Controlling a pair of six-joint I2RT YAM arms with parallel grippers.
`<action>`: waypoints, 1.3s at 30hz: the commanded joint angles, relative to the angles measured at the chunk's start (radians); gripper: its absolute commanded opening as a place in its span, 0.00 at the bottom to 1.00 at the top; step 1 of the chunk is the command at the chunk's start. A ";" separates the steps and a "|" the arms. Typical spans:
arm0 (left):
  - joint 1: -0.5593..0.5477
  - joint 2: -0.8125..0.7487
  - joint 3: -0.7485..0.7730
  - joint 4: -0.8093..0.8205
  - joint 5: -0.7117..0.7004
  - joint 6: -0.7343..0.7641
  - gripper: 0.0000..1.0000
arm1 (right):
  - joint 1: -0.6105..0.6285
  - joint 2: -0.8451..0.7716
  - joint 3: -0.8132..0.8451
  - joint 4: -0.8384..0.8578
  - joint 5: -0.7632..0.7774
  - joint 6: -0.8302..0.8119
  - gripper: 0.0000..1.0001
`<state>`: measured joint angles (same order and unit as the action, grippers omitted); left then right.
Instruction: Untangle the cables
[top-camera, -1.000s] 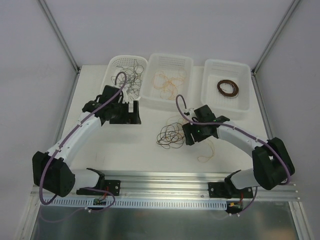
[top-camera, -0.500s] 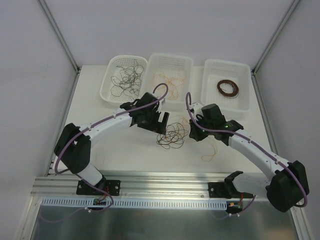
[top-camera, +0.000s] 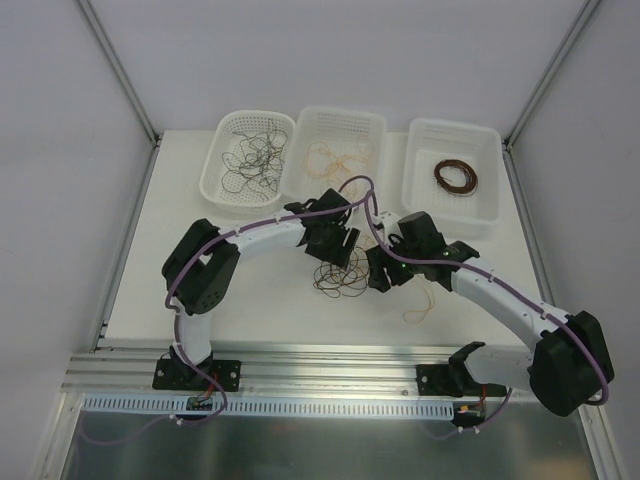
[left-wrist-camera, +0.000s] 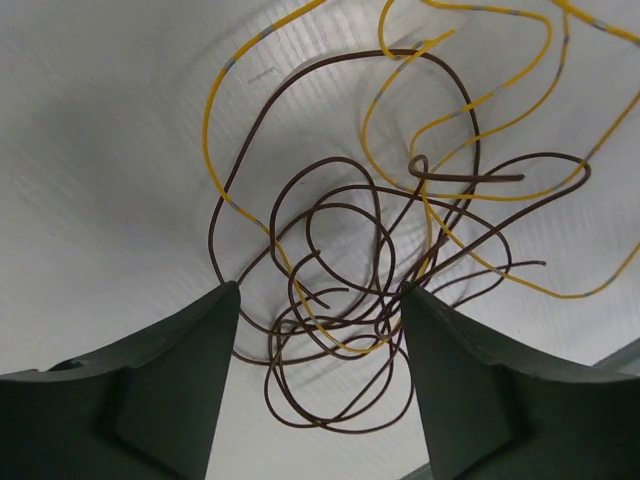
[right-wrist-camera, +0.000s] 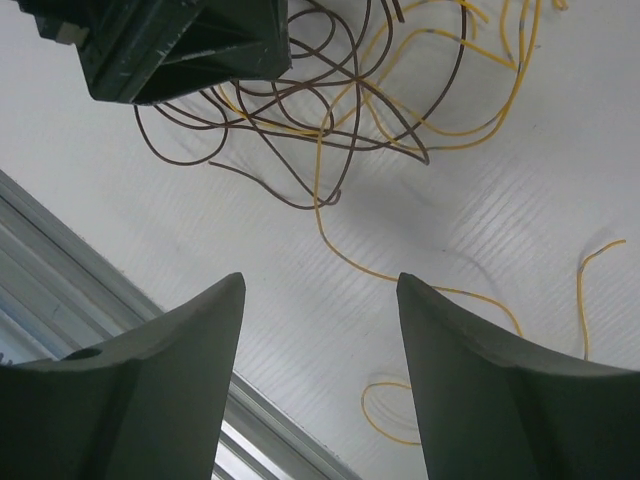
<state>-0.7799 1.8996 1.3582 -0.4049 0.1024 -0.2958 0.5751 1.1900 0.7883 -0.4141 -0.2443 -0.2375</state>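
- Table (top-camera: 250, 300): white surface. It carries three baskets along the far edge and a loose tangle near the middle.
- Left arm (top-camera: 250, 235): reaches from its base toward the table centre, with its wrist over the tangle.
- Right arm (top-camera: 500, 295): reaches in from the right, with its wrist just beside the left one.
- Left basket (top-camera: 212, 170): white, holds thin dark wires (top-camera: 250, 160) in loose loops.
- Middle basket (top-camera: 340, 111): white, holds thin orange wires (top-camera: 335, 160).
- Right basket (top-camera: 450, 125): white, holds one neat dark-brown wire ring (top-camera: 455, 177).
- The cables (top-camera: 338, 278): brown and yellow strands knotted together, lying on the table in front of the middle basket and between the two wrists. Brown loops make up the core (left-wrist-camera: 350, 320). Yellow runs through it and out to the far side.
- Left claw (left-wrist-camera: 320, 300): fingers stand apart, directly over the brown loops. Nothing is clamped, and whether the tips touch a wire cannot be told.
- Right claw (right-wrist-camera: 320, 290): fingers stand apart over a yellow strand at the tangle's edge, holding nothing. The left claw is visible just beyond it.
- Yellow strand (top-camera: 418, 305): trails from the tangle toward the right arm, flat on the table.
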 joint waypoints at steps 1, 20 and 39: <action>-0.012 0.018 0.015 0.018 0.020 -0.011 0.63 | 0.009 0.028 -0.009 0.081 -0.021 -0.006 0.67; -0.009 -0.040 -0.151 0.090 0.005 -0.062 0.17 | 0.055 0.211 -0.061 0.271 -0.075 -0.002 0.10; 0.195 -0.370 -0.544 -0.005 -0.162 -0.209 0.18 | 0.054 -0.334 0.457 -0.195 0.186 -0.032 0.01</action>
<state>-0.5980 1.5803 0.8604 -0.3508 -0.0086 -0.4614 0.6270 0.8928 1.1168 -0.5411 -0.1146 -0.2485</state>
